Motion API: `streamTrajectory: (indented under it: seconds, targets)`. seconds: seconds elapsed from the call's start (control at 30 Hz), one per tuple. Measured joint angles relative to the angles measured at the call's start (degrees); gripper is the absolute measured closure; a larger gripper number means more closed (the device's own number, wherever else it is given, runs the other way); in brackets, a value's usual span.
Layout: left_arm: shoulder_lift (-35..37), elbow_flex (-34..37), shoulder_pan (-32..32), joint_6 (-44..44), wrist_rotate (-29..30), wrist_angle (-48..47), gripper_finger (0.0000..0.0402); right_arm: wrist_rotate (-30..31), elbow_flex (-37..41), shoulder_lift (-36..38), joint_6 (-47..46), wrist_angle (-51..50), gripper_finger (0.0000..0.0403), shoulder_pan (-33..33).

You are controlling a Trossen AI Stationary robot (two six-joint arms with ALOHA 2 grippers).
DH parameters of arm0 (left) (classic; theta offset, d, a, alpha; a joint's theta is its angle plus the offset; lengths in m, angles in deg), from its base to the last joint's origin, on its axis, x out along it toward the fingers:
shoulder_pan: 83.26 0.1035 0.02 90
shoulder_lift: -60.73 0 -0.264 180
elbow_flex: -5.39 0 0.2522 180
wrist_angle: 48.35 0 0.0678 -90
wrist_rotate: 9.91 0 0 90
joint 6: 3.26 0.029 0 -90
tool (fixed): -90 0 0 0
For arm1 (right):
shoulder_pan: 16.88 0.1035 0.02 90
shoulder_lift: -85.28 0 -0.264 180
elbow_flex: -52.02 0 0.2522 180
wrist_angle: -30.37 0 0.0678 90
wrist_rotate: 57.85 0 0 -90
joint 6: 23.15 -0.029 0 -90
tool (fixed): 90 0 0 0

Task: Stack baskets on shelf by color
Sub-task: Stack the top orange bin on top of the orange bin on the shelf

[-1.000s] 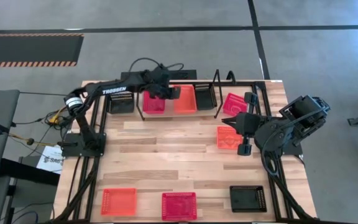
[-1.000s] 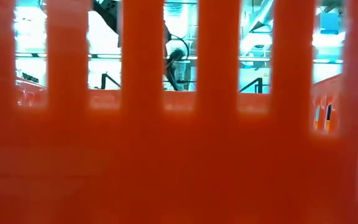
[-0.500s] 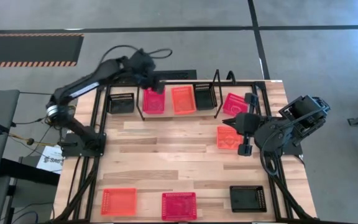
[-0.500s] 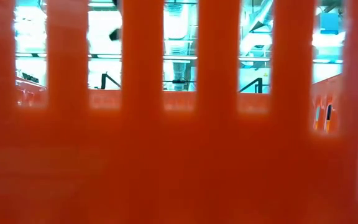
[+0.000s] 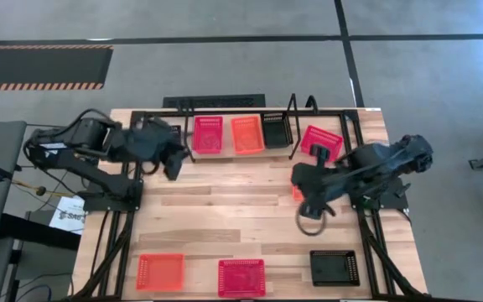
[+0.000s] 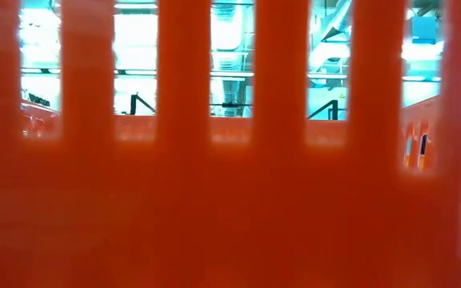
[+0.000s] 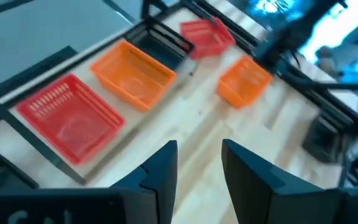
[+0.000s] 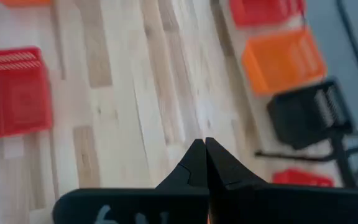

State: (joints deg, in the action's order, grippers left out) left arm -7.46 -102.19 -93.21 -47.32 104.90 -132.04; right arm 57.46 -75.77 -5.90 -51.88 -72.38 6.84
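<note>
The left gripper (image 7: 197, 163) hangs empty with its fingers spread, over the table (image 5: 225, 210) just in front of the shelf's left end, beside a black basket (image 5: 159, 134) there. Past it the shelf (image 5: 250, 158) carries a red basket (image 5: 207, 134), an orange basket (image 5: 246, 133) and another black basket (image 5: 276, 130) side by side. The right gripper (image 8: 205, 152) has its fingers pressed together on nothing, high over the table's right-middle, partly covering a loose orange basket (image 7: 244, 79). A tilted red basket (image 5: 320, 140) lies beyond the shelf's right end. Along the near edge sit an orange-red basket (image 5: 160, 272), a red basket (image 5: 241, 278) and a black basket (image 5: 334, 268), well apart. The low view is filled by an orange basket wall (image 6: 230, 200).
</note>
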Motion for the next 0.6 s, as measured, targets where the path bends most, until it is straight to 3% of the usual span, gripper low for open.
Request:
streamTrajectory:
  seconds: [0.2,0.6]
  targets:
    - [-1.1,0.3,-5.5,-2.2,0.1,-3.8,0.0288,-8.7,12.0,0.0,-8.3,2.2,0.0402,-2.7]
    - [-7.1,0.3,-6.9,-1.7,1.7,-7.3,0.0288,-15.0,31.0,0.3,-24.9,4.8,0.0402,-6.3]
